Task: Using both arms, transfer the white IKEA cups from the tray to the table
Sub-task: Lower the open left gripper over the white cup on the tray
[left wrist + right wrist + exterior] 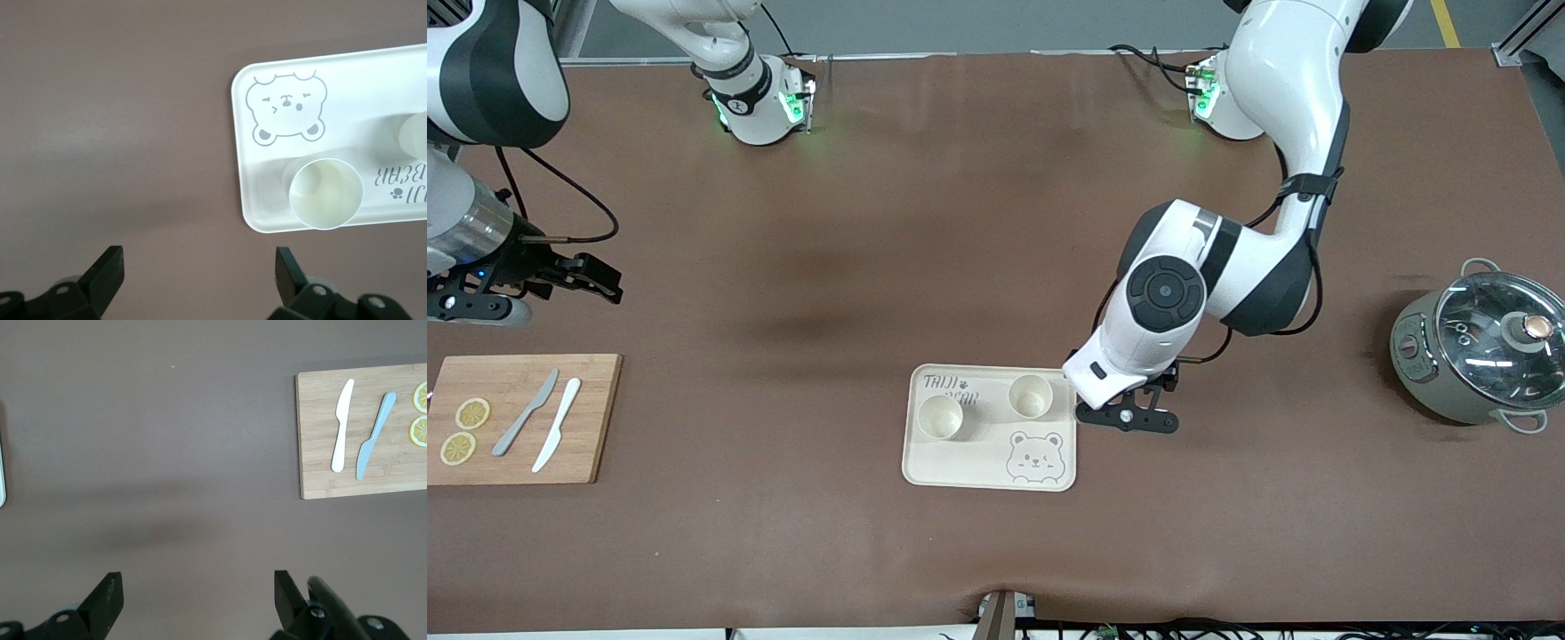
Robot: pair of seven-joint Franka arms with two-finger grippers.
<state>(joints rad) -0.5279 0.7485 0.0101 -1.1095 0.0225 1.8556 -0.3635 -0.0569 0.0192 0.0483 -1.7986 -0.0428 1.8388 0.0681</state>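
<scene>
1. Surface (960, 222): no cup on it yet, as I read it; nothing moved.
2. Tray (978, 467): carries both white IKEA cups (941, 416).
3. Left gripper (1129, 416): beside the tray, fingers apart, empty.
4. Right gripper (596, 277): waits above the table near the cutting board (596, 418), fingers apart.

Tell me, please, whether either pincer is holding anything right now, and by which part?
Nothing is held. The left pincer hangs open beside the tray; the right pincer waits open above the table, near the cutting board.
</scene>
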